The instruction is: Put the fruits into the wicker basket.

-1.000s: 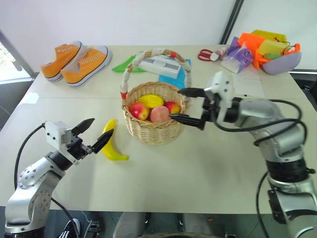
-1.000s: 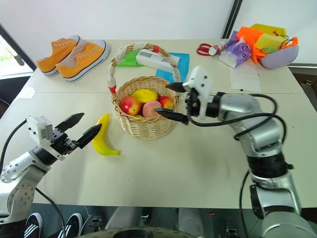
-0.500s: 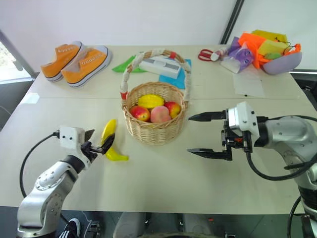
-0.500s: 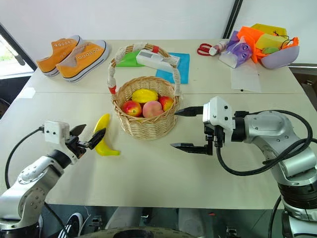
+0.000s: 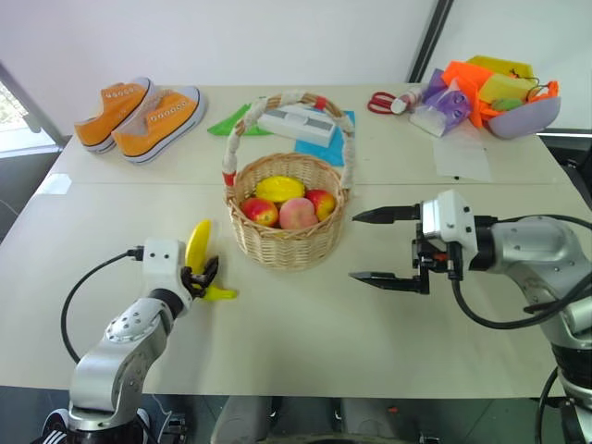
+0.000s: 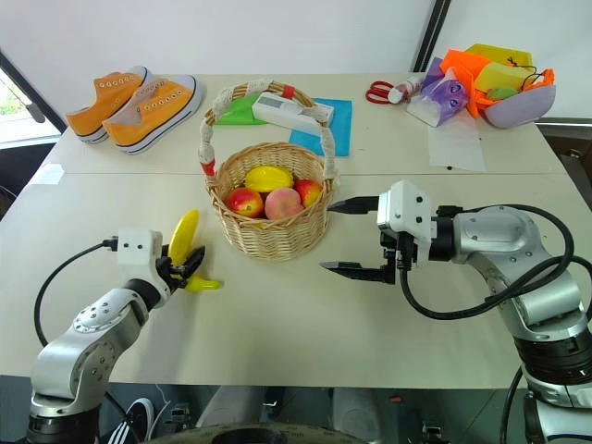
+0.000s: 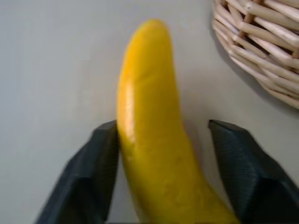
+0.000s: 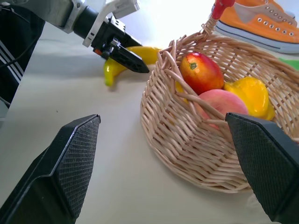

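Left gripper (image 5: 200, 276) low over the tabletop (image 5: 305, 333), fingers (image 7: 88, 179) astride the banana (image 7: 149, 140), one touching it, the other just clear. Right gripper (image 6: 356, 236) raised, pointing leftward, fingers spread wide, holding nothing.

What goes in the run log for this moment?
left gripper: straddling banana on table, one finger touching | right gripper: open, empty, beside wicker basket | banana not yet in basket

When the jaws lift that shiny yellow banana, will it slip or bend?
The curved glossy yellow banana looks like hard, smooth plastic, so it probably stays stiff and might slip. The left gripper straddles it with one finger touching and the other apart. Its curve could let it swivel when squeezed.
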`<state>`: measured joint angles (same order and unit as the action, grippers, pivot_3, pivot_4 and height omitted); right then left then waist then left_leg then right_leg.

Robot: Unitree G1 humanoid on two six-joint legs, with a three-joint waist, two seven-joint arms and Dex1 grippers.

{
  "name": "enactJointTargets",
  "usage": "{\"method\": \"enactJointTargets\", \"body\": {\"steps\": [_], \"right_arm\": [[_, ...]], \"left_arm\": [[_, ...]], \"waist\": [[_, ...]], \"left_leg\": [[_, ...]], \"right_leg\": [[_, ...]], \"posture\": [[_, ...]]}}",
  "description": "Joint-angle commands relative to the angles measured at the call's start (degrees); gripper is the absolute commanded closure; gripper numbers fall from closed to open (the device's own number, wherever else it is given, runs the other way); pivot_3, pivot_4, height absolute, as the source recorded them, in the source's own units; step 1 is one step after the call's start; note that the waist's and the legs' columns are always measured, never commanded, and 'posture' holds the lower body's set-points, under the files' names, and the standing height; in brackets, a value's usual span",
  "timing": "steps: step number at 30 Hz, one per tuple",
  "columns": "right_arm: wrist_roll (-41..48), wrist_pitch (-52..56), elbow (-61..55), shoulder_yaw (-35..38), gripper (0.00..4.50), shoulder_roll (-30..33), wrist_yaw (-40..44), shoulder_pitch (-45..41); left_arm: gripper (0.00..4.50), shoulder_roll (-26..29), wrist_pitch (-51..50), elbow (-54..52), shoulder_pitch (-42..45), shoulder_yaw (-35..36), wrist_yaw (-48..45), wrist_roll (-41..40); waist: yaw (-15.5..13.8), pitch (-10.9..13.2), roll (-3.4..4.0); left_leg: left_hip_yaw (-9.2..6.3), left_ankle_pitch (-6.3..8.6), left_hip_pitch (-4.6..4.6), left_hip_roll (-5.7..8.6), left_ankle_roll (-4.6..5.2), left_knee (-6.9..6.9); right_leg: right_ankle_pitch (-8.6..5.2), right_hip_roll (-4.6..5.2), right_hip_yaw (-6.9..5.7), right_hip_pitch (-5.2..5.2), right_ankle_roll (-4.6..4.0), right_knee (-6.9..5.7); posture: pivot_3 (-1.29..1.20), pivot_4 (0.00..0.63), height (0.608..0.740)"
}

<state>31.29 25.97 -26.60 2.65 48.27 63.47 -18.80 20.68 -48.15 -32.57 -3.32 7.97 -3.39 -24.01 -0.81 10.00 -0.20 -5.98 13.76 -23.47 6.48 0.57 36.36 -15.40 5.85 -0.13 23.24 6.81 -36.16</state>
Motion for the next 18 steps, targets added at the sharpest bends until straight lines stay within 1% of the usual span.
{"method": "enactJointTargets", "body": {"steps": [1,2,3,6,8,9,10,11,12,13,15,17,18], "right_arm": [[0.7,0.3,-0.8,0.4,0.0,-0.1,-0.8,-1.2],[0.7,0.5,-0.9,0.2,0.0,-0.2,-1.1,-1.3],[0.6,0.6,-1.0,0.1,0.0,-0.2,-1.3,-1.3],[-0.1,0.1,-0.7,-0.2,0.0,-0.3,-1.6,-1.0],[-0.2,0.0,-0.6,-0.3,0.0,-0.3,-1.7,-1.0],[-0.2,0.0,-0.4,-0.3,0.0,-0.3,-1.7,-1.1],[-0.3,-0.1,0.0,-0.4,0.0,-0.4,-1.7,-1.4],[-0.5,-0.2,0.4,-0.5,0.0,-0.5,-1.7,-1.6],[-0.7,-0.5,0.8,-0.6,0.0,-0.5,-1.6,-1.8],[-0.8,-0.6,1.2,-0.6,0.0,-0.5,-1.5,-1.9],[-0.8,-0.8,1.6,-0.5,0.0,-0.4,-1.3,-2.1],[-0.7,-1.0,1.9,-0.4,0.0,-0.3,-1.2,-2.1],[-0.6,-1.0,2.0,-0.3,0.0,-0.2,-1.2,-2.0]], "left_arm": [[3.14,0.7,-0.9,-0.2,0.9,0.6,0.7,2.1],[3.29,0.4,-0.4,0.1,1.2,1.5,0.6,1.8],[3.29,0.4,0.3,0.3,1.4,2.4,0.3,1.9],[3.29,2.7,3.9,3.8,3.0,7.4,2.9,6.2],[3.29,4.0,6.2,5.7,3.6,10.0,1.4,6.3],[3.29,4.2,6.3,5.6,3.6,10.5,-1.9,3.5],[3.29,5.7,6.2,3.9,3.0,9.4,-8.3,-0.5],[3.29,7.5,8.4,2.1,2.3,8.5,-14.8,-3.1],[3.29,9.0,9.6,1.1,1.8,9.6,-20.6,-6.6],[3.29,10.4,10.4,0.9,1.4,10.9,-23.6,-8.2],[3.29,12.6,9.7,0.2,0.7,15.9,-30.8,-16.5],[3.29,14.4,9.9,-0.7,-0.2,18.4,-34.9,-20.9],[3.29,15.5,8.3,-1.2,-0.7,20.1,-36.4,-25.0]], "waist": [[0.0,0.0,0.0],[0.0,0.0,0.0],[0.0,0.0,0.0],[0.1,0.0,-0.02],[0.1,0.0,-0.02],[0.0,0.0,-0.02],[0.0,0.0,-0.02],[-0.1,0.0,-0.03],[-0.2,0.0,-0.04],[-0.2,0.0,-0.05],[-0.1,0.0,-0.08],[0.2,0.0,-0.06],[0.4,0.0,-0.05]], "left_leg": [[0.0,0.0,0.0,0.0,0.0,0.0],[0.0,0.0,0.0,0.0,-0.01,0.0],[0.0,0.0,0.0,0.0,-0.01,0.01],[0.0,-0.01,0.0,0.0,-0.02,0.01],[-0.01,-0.03,0.0,-0.05,-0.04,-0.01],[0.0,-0.03,0.0,-0.05,-0.05,-0.04],[0.0,-0.03,0.0,-0.05,-0.06,-0.05],[0.0,-0.03,0.0,-0.02,-0.05,-0.05],[0.0,-0.03,-0.01,0.01,-0.05,-0.04],[0.0,-0.02,-0.02,0.03,-0.04,-0.03],[0.0,-0.02,-0.02,0.05,-0.03,-0.01],[-0.01,-0.01,-0.02,-0.01,-0.03,-0.03],[0.0,-0.02,-0.02,-0.05,-0.04,-0.06]], "right_leg": [[0.0,0.0,0.0,0.0,0.0,0.0],[0.0,0.0,0.0,0.0,0.0,0.0],[0.0,0.0,0.0,-0.01,0.0,0.0],[0.0,0.0,0.0,0.0,0.0,-0.01],[0.0,-0.04,0.0,0.04,-0.01,-0.03],[0.0,-0.05,0.0,0.06,-0.01,-0.03],[0.0,-0.04,0.0,0.06,-0.01,-0.02],[0.0,-0.01,0.0,0.04,-0.01,0.0],[0.0,0.01,0.0,0.01,-0.01,0.04],[0.0,0.04,0.0,0.02,-0.01,0.05],[-0.01,0.07,0.0,0.01,-0.02,0.07],[-0.01,0.03,0.0,0.02,-0.03,0.05],[-0.01,0.01,0.0,0.06,-0.04,0.03]], "posture": [[0.0,0.15,0.74],[0.0,0.15,0.74],[0.0,0.15,0.74],[0.0,0.15,0.74],[0.0,0.15,0.74],[0.0,0.15,0.74],[0.0,0.15,0.74],[0.0,0.15,0.74],[0.0,0.15,0.74],[0.0,0.15,0.74],[0.0,0.15,0.74],[0.0,0.15,0.74],[0.0,0.15,0.74]]}}
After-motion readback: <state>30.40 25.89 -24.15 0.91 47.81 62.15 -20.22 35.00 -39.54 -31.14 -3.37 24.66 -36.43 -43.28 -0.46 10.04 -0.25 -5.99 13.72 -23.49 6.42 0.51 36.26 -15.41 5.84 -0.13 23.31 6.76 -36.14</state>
